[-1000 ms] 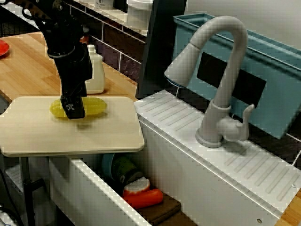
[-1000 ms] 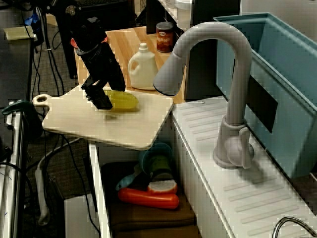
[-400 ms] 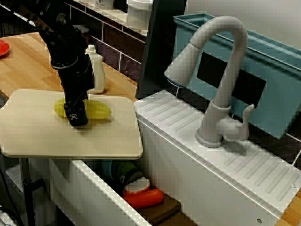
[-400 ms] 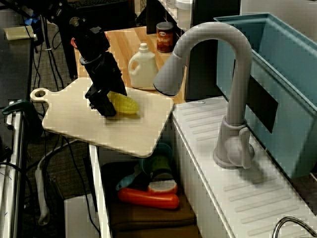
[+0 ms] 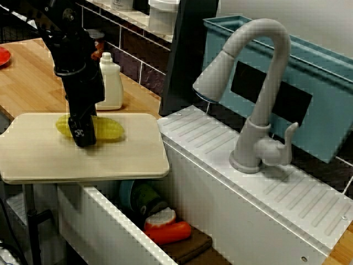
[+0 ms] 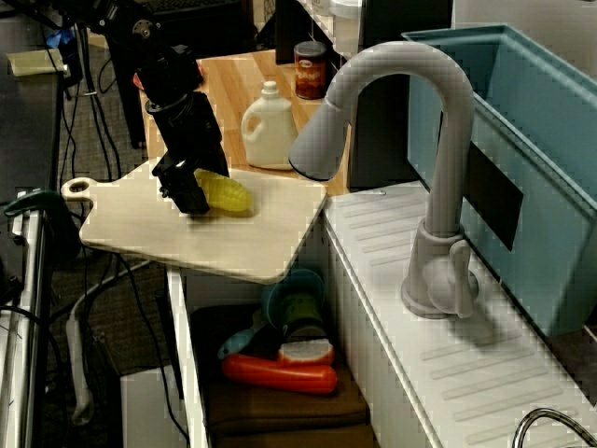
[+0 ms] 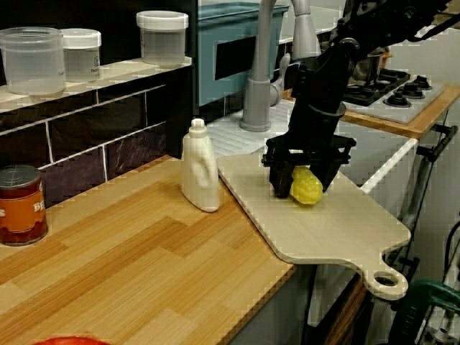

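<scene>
The black arm [image 7: 327,79] reaches down from above in a steep line, leaning slightly in the side view, and its thick last link slants in and bends clearly down at the wrist [image 7: 310,136]. The tool [image 7: 303,188] hangs from that wrist pointing almost straight down, its tips low and close to the surface beneath. In the head-on view the two fingers [image 7: 279,181] stand parted with a clear gap between them, both upright and level with each other, though whether they are pressing inward cannot be told.
</scene>
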`<state>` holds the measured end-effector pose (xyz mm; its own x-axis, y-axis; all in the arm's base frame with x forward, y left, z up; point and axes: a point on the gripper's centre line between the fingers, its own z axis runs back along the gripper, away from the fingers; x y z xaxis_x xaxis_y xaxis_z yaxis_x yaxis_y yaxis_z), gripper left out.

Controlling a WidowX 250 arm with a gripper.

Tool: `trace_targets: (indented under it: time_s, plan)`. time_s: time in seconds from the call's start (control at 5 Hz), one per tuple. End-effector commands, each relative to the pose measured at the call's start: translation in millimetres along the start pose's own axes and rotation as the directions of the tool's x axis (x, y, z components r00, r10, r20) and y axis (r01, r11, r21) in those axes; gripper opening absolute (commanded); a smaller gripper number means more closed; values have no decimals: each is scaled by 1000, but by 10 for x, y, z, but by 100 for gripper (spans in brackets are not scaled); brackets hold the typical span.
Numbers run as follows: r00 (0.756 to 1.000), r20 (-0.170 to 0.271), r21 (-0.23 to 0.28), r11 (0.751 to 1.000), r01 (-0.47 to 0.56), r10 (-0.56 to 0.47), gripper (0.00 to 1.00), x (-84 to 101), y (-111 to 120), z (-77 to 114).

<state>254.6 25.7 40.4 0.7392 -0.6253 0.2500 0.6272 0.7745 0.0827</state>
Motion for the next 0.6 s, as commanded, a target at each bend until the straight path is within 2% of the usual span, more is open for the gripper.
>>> trace_targets:
  time_s: [0.0,0.4]
  plan:
    - [997,81,15,1000,-9,8,0,51,208,425]
    - [993,113,14,999,-41,40,0,27,333,593]
